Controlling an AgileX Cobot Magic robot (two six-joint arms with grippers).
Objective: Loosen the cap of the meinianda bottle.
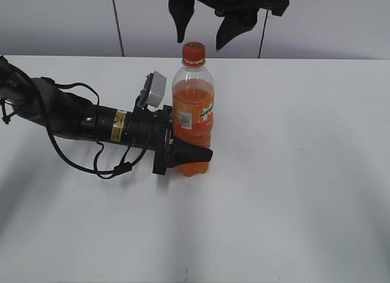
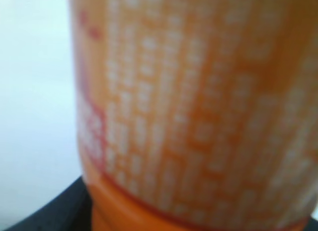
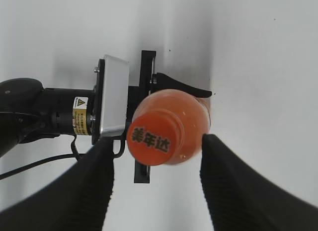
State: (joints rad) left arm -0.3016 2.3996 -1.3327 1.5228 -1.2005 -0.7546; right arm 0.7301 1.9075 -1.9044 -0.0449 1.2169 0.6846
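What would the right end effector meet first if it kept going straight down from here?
Most likely the cap of the meinianda bottle: it sits between the open fingers, slightly left of centre. How far above it the right end effector hangs is unclear.

The meinianda bottle (image 1: 193, 112) stands upright on the table (image 1: 292, 192), the left pincer (image 1: 186, 154) around its lower body.

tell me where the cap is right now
The cap sits on top of the upright meinianda bottle near the table's middle; in the right wrist view it lies between the right gripper's fingers.
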